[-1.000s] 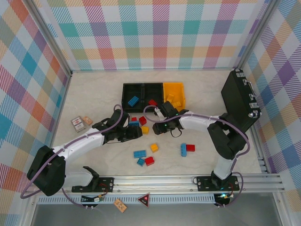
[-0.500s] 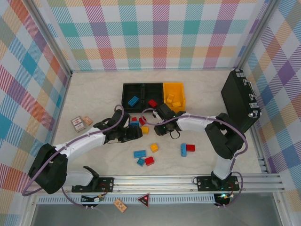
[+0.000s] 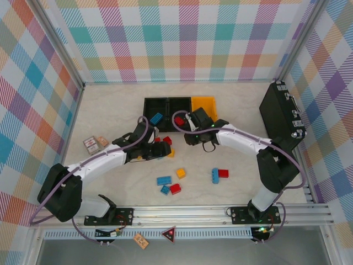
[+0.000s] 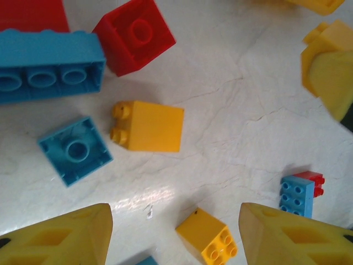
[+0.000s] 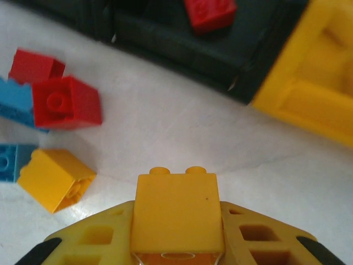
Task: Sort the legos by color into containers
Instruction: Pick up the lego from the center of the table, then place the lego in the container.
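Bright, even light from above leaves short, soft shadows on the pale desk (image 3: 110, 105). Left wrist view shows a faint glare streak on it; right wrist view is soft, blurriest toward the top.

I see plaid walls (image 3: 187, 38) in pastel checks on three sides, a pale marbled tabletop (image 3: 110, 105), metal corner posts (image 3: 58, 44) and a metal rail (image 3: 193, 211) along the near edge.

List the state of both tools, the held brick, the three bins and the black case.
Left tool: open, empty.
Right tool: shut on yellow brick.
Left black bin: holds a blue brick.
Middle black bin: holds a red brick.
Yellow bin: partly covered by right arm.
Black case: closed, standing on edge.
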Controlling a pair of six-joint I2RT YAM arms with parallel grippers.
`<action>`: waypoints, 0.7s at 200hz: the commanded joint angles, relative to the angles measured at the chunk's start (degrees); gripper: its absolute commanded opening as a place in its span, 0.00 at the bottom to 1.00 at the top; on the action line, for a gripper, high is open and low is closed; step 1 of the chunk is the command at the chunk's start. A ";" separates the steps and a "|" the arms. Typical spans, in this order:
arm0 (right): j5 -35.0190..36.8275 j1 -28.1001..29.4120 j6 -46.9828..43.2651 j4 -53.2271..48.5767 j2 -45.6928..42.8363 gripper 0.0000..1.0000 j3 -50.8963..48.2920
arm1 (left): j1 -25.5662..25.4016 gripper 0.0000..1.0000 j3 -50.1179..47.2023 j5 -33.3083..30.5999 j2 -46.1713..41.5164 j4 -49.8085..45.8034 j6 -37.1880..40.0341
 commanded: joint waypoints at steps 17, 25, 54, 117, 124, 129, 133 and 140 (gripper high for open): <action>2.44 -4.83 5.56 -7.59 1.11 0.30 7.00 | -0.71 0.62 3.40 1.54 3.18 6.59 -1.81; 2.67 -5.79 6.38 -8.43 2.05 0.30 8.58 | -0.78 0.62 4.11 1.65 4.02 7.11 -2.17; 3.73 -8.64 7.68 -11.09 6.05 0.30 14.33 | -1.39 0.62 6.35 1.77 6.36 8.00 -2.23; 4.23 -12.47 7.90 -15.50 17.01 0.31 26.33 | -2.64 0.62 7.40 0.48 8.61 9.76 -3.10; 4.70 -12.48 7.80 -16.22 18.04 0.31 27.68 | -2.74 0.62 7.35 0.43 8.62 9.69 -3.10; 5.26 -12.41 7.79 -16.69 18.69 0.32 28.53 | -2.74 0.62 7.32 0.37 8.47 9.61 -3.05; 5.66 -12.48 7.79 -16.98 19.18 0.32 29.18 | -2.72 0.62 7.33 0.35 8.44 9.61 -3.09; 6.14 -12.56 7.72 -17.54 20.01 0.32 30.17 | -2.80 0.62 7.24 0.25 8.38 9.56 -3.10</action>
